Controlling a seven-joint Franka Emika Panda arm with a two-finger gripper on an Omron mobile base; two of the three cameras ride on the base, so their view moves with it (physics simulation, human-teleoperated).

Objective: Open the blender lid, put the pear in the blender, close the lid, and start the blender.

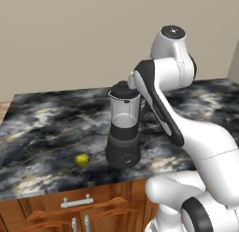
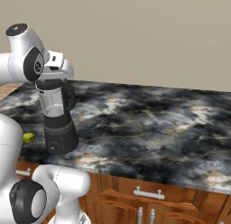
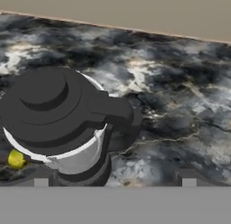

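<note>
The blender [image 1: 123,133] [image 2: 58,123] stands near the front left of the dark marble counter, a clear jar with a black side handle on a dark grey base. The blender lid [image 1: 123,91] [image 2: 48,84] [image 3: 49,105], a black cap with a raised knob, sits on the jar's rim. My gripper [image 3: 114,181] hovers just above and to the right of the lid. It is open, with nothing between its fingertips [image 3: 40,182]. The pear [image 1: 82,159] [image 2: 28,137] [image 3: 16,159], small and yellow-green, lies on the counter just left of the blender's base.
The marble counter [image 2: 149,123] stretches wide to the right of the blender, with a beige wall behind it. Its front edge [image 1: 56,191] runs close to the pear and the base. Wooden cabinets with metal handles [image 1: 77,202] lie below.
</note>
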